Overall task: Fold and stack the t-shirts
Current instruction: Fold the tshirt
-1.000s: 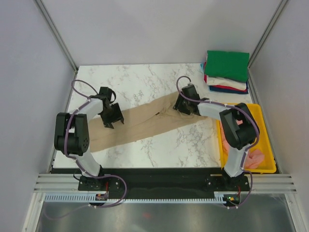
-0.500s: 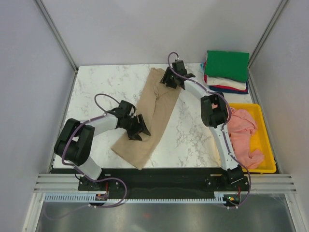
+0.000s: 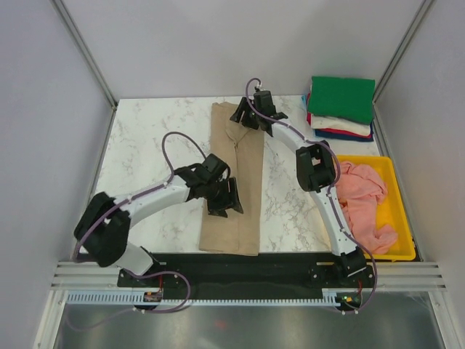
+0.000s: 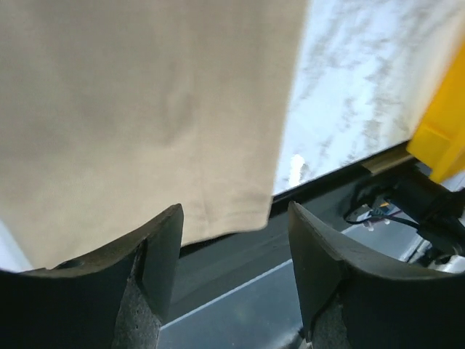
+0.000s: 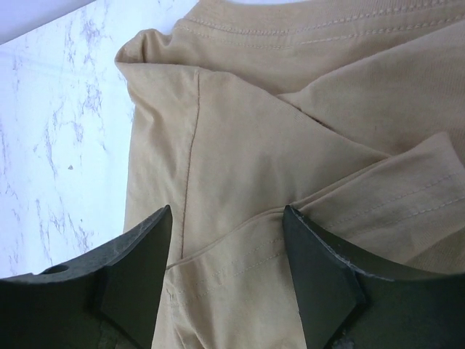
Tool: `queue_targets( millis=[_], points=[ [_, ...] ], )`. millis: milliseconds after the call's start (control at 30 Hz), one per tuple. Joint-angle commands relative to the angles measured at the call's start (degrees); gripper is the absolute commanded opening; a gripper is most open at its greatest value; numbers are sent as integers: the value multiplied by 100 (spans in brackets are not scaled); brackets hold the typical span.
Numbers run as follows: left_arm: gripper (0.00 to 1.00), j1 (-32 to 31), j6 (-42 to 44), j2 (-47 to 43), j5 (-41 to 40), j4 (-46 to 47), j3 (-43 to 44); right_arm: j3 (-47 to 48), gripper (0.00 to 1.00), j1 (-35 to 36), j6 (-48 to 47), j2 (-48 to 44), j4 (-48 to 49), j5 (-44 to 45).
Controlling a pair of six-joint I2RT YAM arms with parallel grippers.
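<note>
The tan t-shirt (image 3: 247,156) lies folded into one long narrow strip down the middle of the marble table (image 3: 156,131), running from the upper centre of the overhead view to the near edge at the bottom, where its hem just reaches the black rail.

The left gripper (image 3: 224,198) hovers over the lower half of that strip, at its left edge. In the left wrist view its two fingers (image 4: 156,247) stand well apart with nothing between them — released. The shirt's hem (image 4: 145,109) fills the upper left of that frame, with bare marble (image 4: 349,94) to the right of it and a corner of the yellow tray (image 4: 443,123) at the far right edge.

The right gripper (image 3: 243,116) reaches to the top end of the strip, at the collar. Its wrist view shows the jaws spread wide over the fabric (image 5: 240,160), clamped on nothing. The collar seam runs along the top of that frame and folded-over sleeve layers cross from the right, with the white marble (image 5: 58,131) on the left.

In the upper right corner of the overhead view sits a stack of folded t-shirts (image 3: 340,120) — a green one (image 3: 341,94) on top, with white, red and blue edges showing beneath. Below the stack, at the right edge of the table, the tray (image 3: 396,190) holds a crumpled pink t-shirt (image 3: 361,193).
</note>
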Motion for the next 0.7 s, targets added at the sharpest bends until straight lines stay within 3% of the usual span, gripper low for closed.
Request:
queue_targets(
  millis=[0,167,300,433,667],
  points=[
    [67,-297,151,-1065,-1268,-1004,605,249,72,-13,-354,440,44,98],
    [66,-315,256,-2136,-2303,-1059,159,188,74,-22,-678,205,670,-1192],
    [65,-315,326,-2683,-2763,-1076,-299,-1111,80,-31,-1127,-1104,1406,-1012],
    [65,-315,12,-2640,-3105,-1646,-458,-1981,81,-153,-1313,-2779,1251,-598],
    [60,-315,-464,-2955,-2895,-1306,-1414,-6115,80,144,-733,-5850,1189,-44]
  ],
)
